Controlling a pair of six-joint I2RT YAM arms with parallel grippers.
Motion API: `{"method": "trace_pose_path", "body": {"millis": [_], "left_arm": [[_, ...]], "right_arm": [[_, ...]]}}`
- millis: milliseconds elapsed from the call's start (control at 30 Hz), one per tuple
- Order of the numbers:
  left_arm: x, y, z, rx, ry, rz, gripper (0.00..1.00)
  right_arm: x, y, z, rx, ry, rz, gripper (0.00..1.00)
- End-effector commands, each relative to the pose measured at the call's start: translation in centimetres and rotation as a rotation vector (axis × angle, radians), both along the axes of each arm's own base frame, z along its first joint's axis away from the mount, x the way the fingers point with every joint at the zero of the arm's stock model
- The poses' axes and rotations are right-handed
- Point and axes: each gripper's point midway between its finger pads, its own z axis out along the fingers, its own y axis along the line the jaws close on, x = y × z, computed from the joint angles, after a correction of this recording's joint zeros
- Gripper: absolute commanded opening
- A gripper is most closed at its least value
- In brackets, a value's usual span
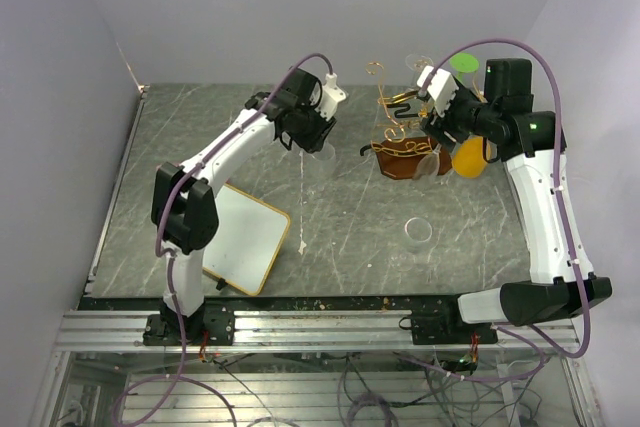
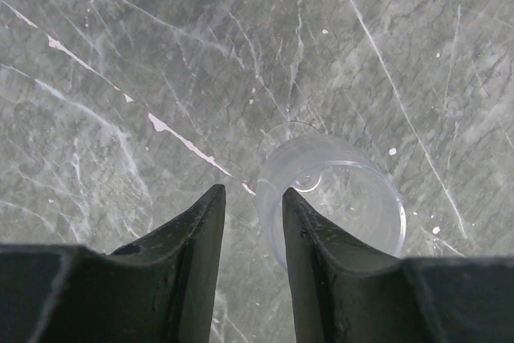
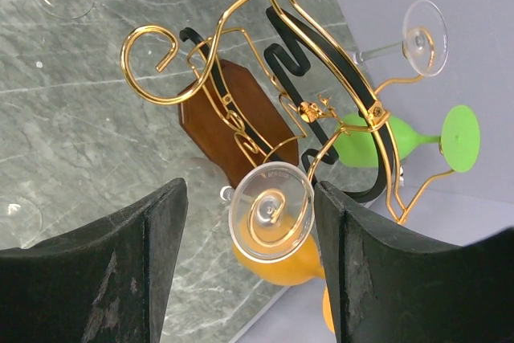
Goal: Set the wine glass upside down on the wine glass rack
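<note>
There are six glasses in all: four clear, one green and one orange. Two of the clear ones stand on the grey tabletop (image 1: 350,217).

One of these is the wine glass (image 2: 345,190). It stands the right way up, well to the left of the wine glass rack (image 3: 321,55). The left fingers (image 2: 185,263) hang just over it. They are a little apart. The near side of the glass shows in the gap between them, with one finger over its mouth and the other outside. I cannot tell if they touch it. The second clear glass (image 1: 417,232) stands alone, nearer the front.

There is one rack, with gold and black wires on one brown wooden base (image 3: 221,126). On its wires are a high clear glass (image 3: 424,26), a low clear glass (image 3: 271,210) and the green glass (image 3: 401,138). The orange glass (image 3: 281,263) is just to the right of the low clear one, and I cannot tell what holds it.

The right fingers (image 3: 120,271) are wide apart, hold nothing and face the rack.

One white board (image 1: 240,237) lies flat by the left arm
</note>
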Motion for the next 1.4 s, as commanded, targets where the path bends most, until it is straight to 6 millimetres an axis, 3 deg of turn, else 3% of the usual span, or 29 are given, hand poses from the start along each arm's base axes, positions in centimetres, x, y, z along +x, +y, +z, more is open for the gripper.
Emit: {"method": "trace_pose_path", "body": {"millis": [0, 133, 333, 533, 800, 1067, 1200, 1367], "left_arm": [[-0.4, -0.6, 0.2, 0.023, -0.004, -0.029, 0.43], [-0.7, -0.8, -0.2, 0.031, 0.010, -0.045, 0.33], [-1.0, -0.8, 0.8, 0.037, -0.009, -0.088, 0.08], [-2.0, -0.3, 4.2, 0.013, -0.067, -0.126, 0.07], [-3.0, 1.3, 12.0, -0.119, -0.160, -0.115, 0.07], [-1.3, 6.8, 21.5, -0.466, -0.243, 0.070, 0.07], [-0.7, 8.1, 26.2, -0.586, -0.359, 0.136, 0.07], [-0.4, 8.0, 29.5, -0.679, -0.393, 0.174, 0.07]], "right_arm": [[-0.2, -0.2, 0.7, 0.017, -0.030, -0.007, 0.64], [-0.1, -0.2, 0.6, 0.018, -0.027, -0.011, 0.64], [0.4, -0.4, 0.9, 0.028, -0.033, -0.031, 0.64], [1.3, -0.4, 2.1, 0.068, -0.052, -0.071, 0.65], [3.4, 2.0, 5.4, 0.278, -0.063, -0.079, 0.63], [4.6, 7.3, 7.5, 0.579, 0.044, 0.028, 0.63], [5.7, 9.9, 7.2, 0.698, 0.124, 0.058, 0.63], [6.4, 13.5, 5.8, 0.807, 0.256, 0.072, 0.65]]}}
